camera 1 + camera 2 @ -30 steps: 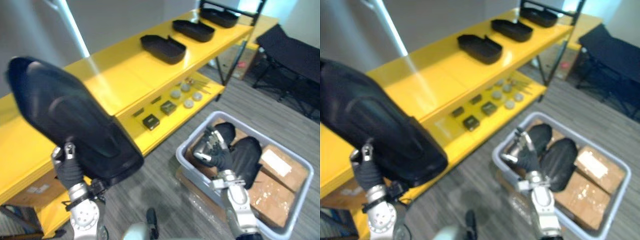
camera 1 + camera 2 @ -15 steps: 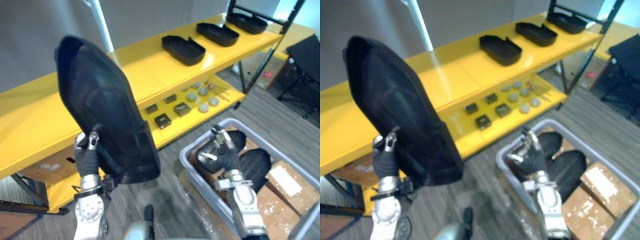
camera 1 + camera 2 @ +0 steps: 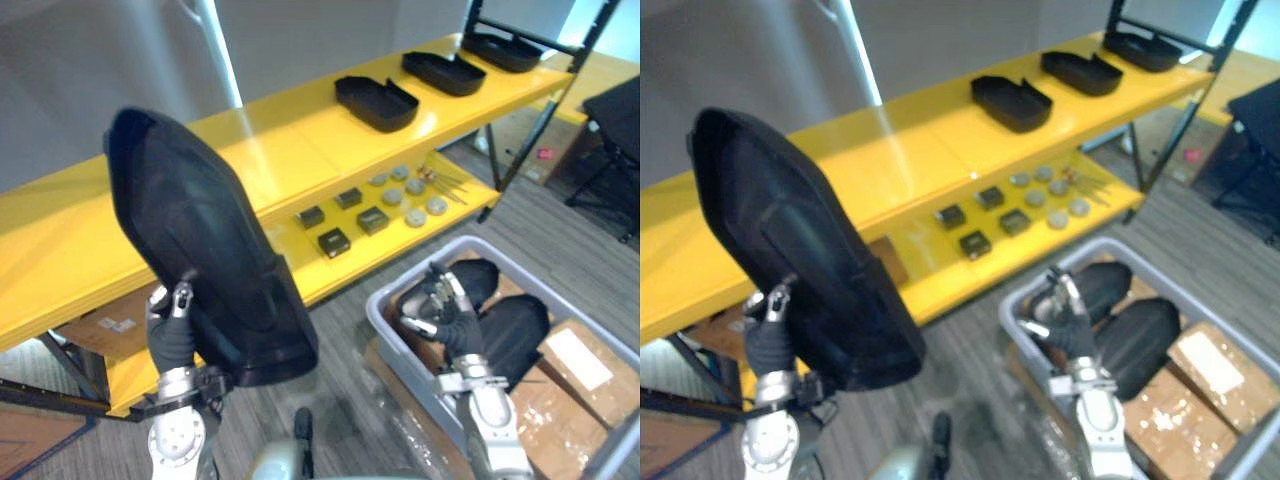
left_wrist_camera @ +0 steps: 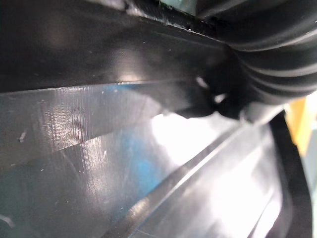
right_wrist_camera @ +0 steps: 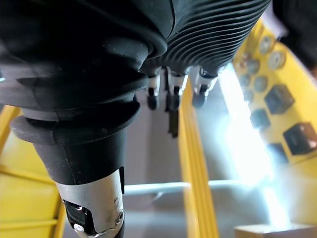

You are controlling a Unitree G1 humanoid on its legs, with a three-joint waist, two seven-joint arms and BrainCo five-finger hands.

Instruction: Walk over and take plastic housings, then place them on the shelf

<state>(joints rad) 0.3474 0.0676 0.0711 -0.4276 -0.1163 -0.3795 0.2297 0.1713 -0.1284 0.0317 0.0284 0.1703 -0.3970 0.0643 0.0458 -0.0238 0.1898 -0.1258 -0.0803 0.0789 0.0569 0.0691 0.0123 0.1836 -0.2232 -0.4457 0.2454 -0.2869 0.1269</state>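
My left hand (image 3: 170, 335) is shut on the lower edge of a large black plastic housing (image 3: 200, 260), which I hold up on end in front of the yellow shelf (image 3: 290, 145). Its glossy inner wall (image 4: 99, 148) shows close up in the left wrist view. Three more black housings (image 3: 376, 102) lie in a row on the top board toward the far right. My right hand (image 3: 445, 310) hovers open and holding nothing over a grey bin (image 3: 385, 305), its fingers (image 5: 173, 94) pointing straight ahead. Two black housings (image 3: 515, 335) lie in that bin.
The shelf's lower board (image 3: 300, 285) carries several small black blocks and round grey parts (image 3: 405, 200). Cardboard boxes (image 3: 575, 355) sit in the bin beside the housings. A black folding cot (image 3: 620, 110) stands at the far right. A cardboard box (image 3: 110, 325) lies under the shelf.
The camera has shifted, so the shelf and bin sit differently in view. The housing in my left hand stands more upright than a second ago. My right hand stays over the bin.
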